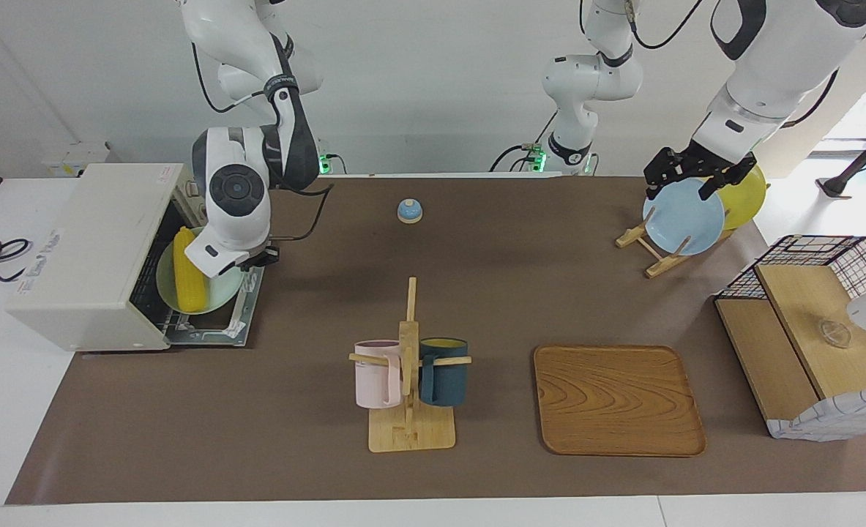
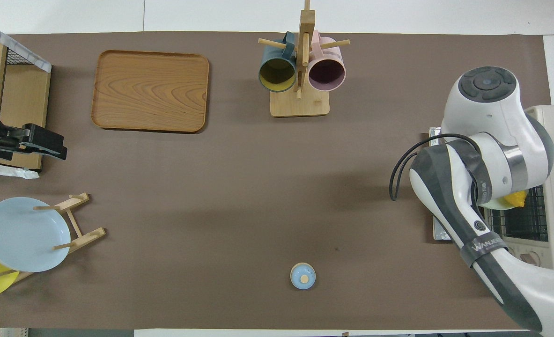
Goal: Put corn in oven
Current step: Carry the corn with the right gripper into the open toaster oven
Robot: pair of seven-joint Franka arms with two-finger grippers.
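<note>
One yellow corn cob (image 1: 189, 280) lies on a pale green plate (image 1: 217, 296) pushed partway into the open toaster oven (image 1: 88, 252), on its wire rack. The right gripper (image 1: 257, 258) sits at the plate's rim; whether it grips or has let go cannot be told. The left gripper (image 1: 696, 172) waits high up by the wooden shelf. The cob looks stiff, light and bumpy, and likely rolls; the smooth plate rim seems the safer hold.
</note>
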